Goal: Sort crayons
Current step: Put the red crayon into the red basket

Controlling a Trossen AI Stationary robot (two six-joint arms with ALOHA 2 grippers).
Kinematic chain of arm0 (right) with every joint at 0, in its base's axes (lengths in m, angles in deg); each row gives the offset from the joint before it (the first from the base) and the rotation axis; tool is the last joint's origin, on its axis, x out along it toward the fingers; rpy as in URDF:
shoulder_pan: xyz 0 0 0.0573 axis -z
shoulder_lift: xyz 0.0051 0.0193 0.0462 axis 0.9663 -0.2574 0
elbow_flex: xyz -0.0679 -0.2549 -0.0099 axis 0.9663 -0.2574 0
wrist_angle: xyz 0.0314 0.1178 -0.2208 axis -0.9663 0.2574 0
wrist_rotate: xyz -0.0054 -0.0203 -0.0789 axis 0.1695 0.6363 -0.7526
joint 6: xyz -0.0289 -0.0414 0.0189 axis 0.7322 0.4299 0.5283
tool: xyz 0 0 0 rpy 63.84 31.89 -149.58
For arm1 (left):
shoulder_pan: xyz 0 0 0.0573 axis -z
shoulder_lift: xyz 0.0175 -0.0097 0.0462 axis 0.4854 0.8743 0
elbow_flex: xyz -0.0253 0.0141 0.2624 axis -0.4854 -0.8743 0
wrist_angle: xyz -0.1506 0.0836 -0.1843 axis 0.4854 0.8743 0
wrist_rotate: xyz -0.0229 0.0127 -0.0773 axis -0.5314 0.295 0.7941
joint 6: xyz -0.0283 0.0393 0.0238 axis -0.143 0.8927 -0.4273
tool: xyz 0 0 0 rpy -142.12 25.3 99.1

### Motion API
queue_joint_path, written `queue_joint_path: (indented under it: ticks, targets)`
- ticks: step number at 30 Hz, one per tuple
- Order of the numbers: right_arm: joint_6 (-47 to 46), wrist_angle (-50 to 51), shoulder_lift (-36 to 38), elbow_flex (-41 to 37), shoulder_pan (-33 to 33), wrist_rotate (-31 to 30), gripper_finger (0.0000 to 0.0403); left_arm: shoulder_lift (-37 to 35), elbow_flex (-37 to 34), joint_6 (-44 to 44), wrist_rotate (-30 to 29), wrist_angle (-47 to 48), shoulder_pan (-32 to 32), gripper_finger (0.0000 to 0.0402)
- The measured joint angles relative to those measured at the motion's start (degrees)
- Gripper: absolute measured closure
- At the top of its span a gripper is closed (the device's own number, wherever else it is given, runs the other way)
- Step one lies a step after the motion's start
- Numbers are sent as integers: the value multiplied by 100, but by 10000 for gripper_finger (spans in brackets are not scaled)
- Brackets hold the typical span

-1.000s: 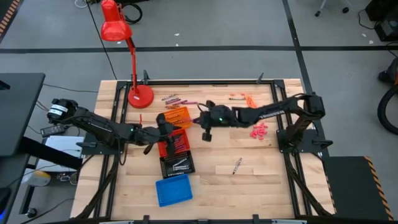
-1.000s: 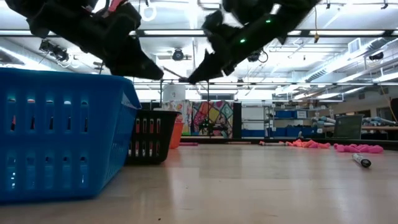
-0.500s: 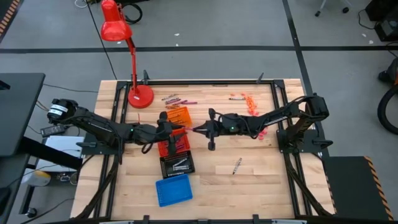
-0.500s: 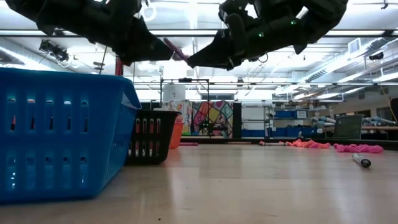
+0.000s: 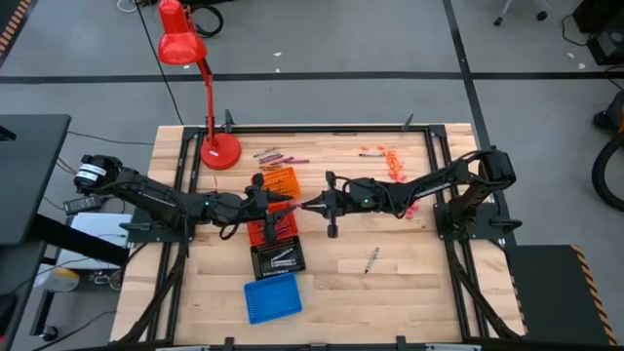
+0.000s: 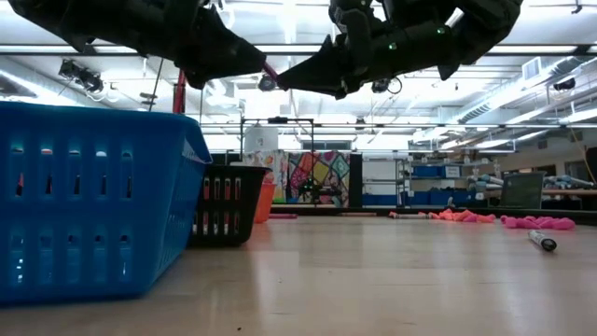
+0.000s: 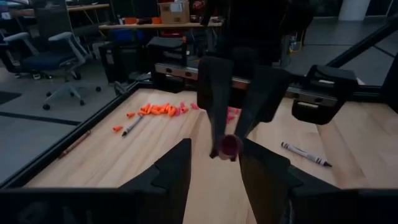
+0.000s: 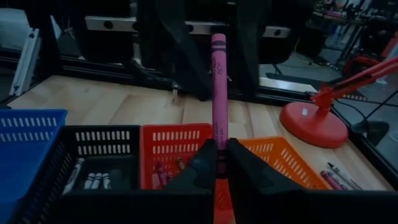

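Progress, near to far as seen in the low view. Nearest, the blue tray [image 5: 270, 296] looks empty so far. Next, the black tray [image 8: 93, 163] holds a few grey-white crayons [image 8: 93, 181]; the red tray [image 8: 173, 155] holds a couple of maroon ones; contents of the orange tray [image 8: 287, 157] cannot be made out.

Above the red tray, mid-air, a pink crayon [image 8: 218, 93] is pinched at its base by the right gripper [image 8: 219, 163], fingers pressed tight on it. Its free end is bracketed by the left gripper [image 7: 214, 171], fingers spread, not yet clamped: prob. a handover in progress.

Still to do: loose crayons near the lamp [image 5: 277, 154], an orange/pink scatter [image 5: 392, 156] at the far right, plus one stray marker-like stick [image 5: 371, 259]. Roughly early-to-mid task.
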State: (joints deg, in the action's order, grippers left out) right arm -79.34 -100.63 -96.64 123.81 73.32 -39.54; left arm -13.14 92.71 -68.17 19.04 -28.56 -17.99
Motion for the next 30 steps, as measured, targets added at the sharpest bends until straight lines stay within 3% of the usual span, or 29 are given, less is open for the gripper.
queue_joint_path:
  ticks: [12, 24, 30]
  targets:
    - [-109, -4, -4, 2, -36, -24, 341, 0, 0, -2, 50, -2, 2, 370]
    - [-178, 1218, 353, 7, 145, -246, 280, -13, 4, -31, 76, 446, -2, 353]
    - [-200, 2118, 629, 7, 328, -856, 280, -398, 11, -238, 102, 1506, -2, 358]
